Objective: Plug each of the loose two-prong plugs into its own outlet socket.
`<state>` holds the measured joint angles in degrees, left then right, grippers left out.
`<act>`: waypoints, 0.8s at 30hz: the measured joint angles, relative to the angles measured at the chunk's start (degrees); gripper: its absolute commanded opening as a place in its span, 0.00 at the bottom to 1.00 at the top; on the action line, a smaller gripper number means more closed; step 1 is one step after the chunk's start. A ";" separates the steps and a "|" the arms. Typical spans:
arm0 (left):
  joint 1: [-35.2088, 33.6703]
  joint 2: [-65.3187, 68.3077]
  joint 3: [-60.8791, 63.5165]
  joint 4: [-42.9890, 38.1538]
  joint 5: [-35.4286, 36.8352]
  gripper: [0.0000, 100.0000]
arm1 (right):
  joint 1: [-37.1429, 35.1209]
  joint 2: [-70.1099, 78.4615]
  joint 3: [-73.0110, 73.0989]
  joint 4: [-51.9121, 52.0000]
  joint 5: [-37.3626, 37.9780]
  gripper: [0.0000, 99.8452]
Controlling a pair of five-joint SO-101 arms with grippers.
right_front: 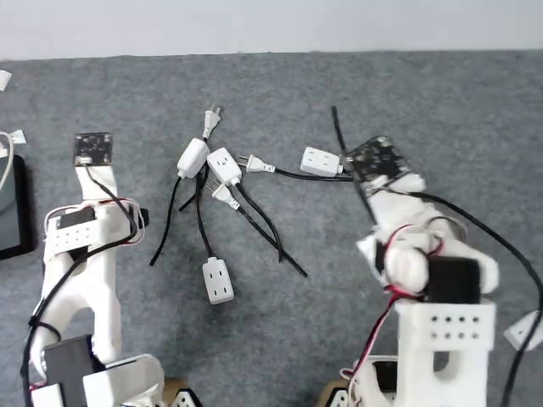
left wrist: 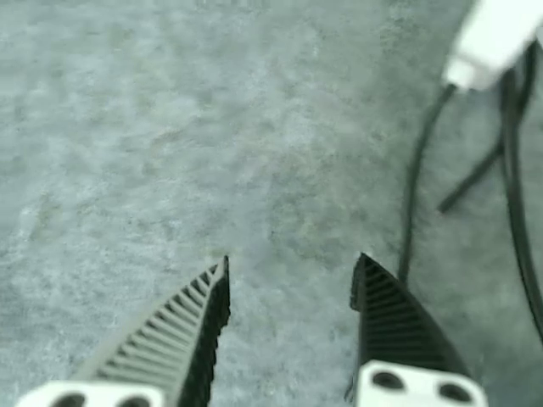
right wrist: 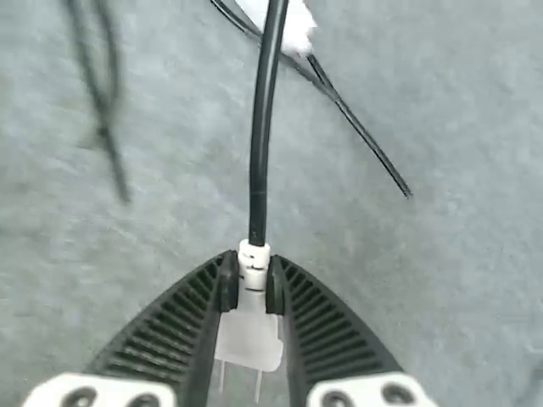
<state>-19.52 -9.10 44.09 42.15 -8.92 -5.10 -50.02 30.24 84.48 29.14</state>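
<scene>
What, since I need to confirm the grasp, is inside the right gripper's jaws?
A white two-prong plug, prongs toward the wrist camera, its black cord running out from the right gripper. The fingers cover the plug's sides, so those faces cannot be seen.

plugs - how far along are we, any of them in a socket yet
Done: nothing that shows. The far socket and near socket both look bare. In hand: the right gripper is shut on a plug, prongs free. Left: seating that plug, then the back plug and the two middle plugs. The left gripper is open over carpet.
</scene>
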 measured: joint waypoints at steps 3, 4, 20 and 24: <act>1.49 0.00 0.00 0.88 -2.29 0.22 | -8.62 0.00 0.00 -2.11 -4.48 0.01; 2.02 0.00 0.00 0.97 -3.08 0.20 | -11.87 0.00 0.00 -3.43 -5.54 0.01; 7.91 0.09 0.88 2.64 -14.68 0.02 | -31.21 19.52 0.09 -24.53 -11.43 0.01; 8.44 0.09 0.88 2.64 -15.21 0.02 | -31.82 19.87 0.09 -25.67 -11.43 0.01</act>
<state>-11.08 -9.01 44.97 44.79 -24.13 -36.92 -30.15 30.33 58.81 17.71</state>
